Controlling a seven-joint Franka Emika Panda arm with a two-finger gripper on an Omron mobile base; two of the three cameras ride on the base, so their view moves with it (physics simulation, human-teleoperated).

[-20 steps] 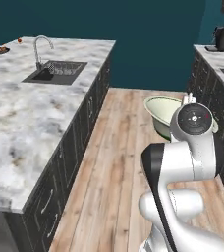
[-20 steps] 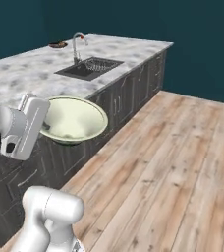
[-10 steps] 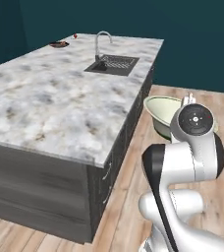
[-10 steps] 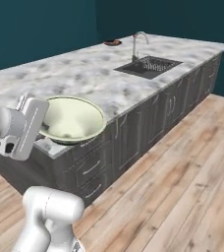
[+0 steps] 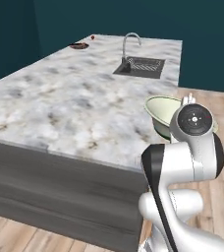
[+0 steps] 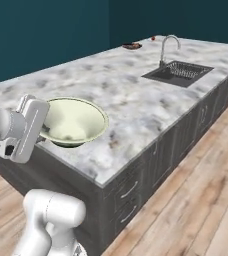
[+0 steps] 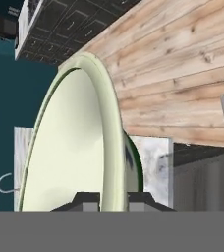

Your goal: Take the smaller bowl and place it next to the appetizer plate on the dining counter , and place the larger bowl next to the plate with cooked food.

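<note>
Broad bare marble stretches across the dining counter (image 5: 60, 103); the sink (image 5: 139, 67) and faucet (image 5: 129, 40) interrupt the far end, with what appears to be a plate beyond.

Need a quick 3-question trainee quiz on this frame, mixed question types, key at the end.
1. True or false: the claw is shut on the rim of the larger bowl.
2. Multiple choice: in the left base view, where does the plate with cooked food sit on the dining counter? A) beside the sink B) at the far end, past the faucet C) at the near edge
3. Fill in: the floor beside the counter is made of ____ planks.

Key: 1 true; 2 B; 3 wooden.
</note>
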